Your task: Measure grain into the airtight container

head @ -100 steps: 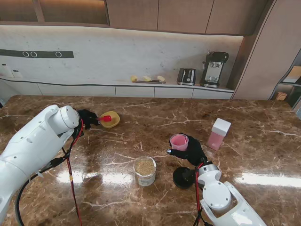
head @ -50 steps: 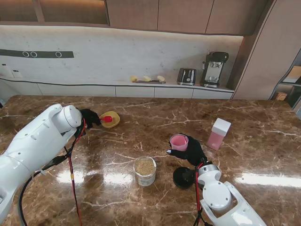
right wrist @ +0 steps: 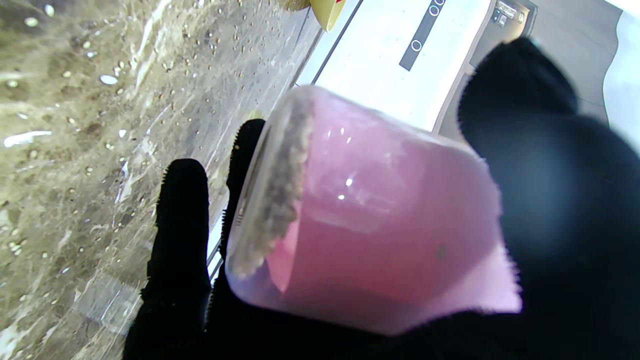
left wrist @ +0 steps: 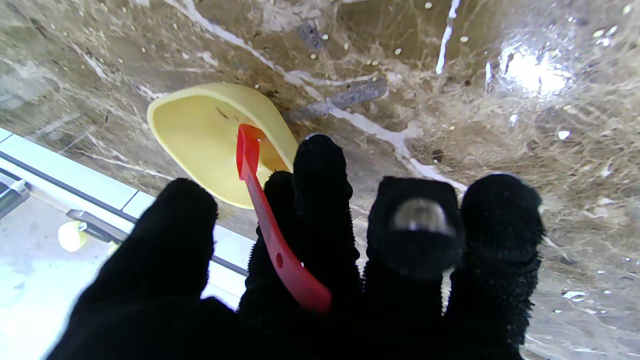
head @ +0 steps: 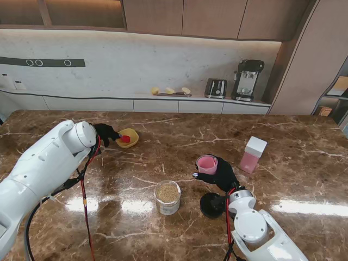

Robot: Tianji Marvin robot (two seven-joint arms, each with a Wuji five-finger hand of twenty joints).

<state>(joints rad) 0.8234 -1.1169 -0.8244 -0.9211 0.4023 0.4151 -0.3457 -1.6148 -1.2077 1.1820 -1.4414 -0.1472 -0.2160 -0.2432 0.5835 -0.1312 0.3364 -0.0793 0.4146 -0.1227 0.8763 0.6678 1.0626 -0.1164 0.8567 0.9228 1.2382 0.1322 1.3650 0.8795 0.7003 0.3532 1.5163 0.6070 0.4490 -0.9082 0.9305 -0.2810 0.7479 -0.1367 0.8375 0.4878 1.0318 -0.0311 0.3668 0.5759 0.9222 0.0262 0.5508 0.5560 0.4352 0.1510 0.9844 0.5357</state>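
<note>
My left hand (head: pixel 106 132) is at the far left of the table, opening around the handle (left wrist: pixel 270 235) of a red spoon in a yellow bowl (head: pixel 129 137). In the left wrist view the bowl (left wrist: pixel 210 140) sits just past my fingertips (left wrist: pixel 320 165), close to the marble. My right hand (head: pixel 222 176) is shut on a pink cup (head: pixel 207 163), held upright near the table's middle. The right wrist view shows grain inside the pink cup (right wrist: pixel 370 225) at its bottom. A glass jar (head: pixel 167 197) filled with grain stands to the left of the right hand and nearer to me.
A round black lid (head: pixel 211 205) lies beside my right wrist. A pink box with a white lid (head: pixel 253 154) stands to the right of the cup. Loose grains speckle the marble table (head: pixel 163 157). A counter with a toaster and coffee machine runs along the back wall.
My left hand has shifted slightly to the right. The right hand, the pink cup and the jar have stayed where they were.
</note>
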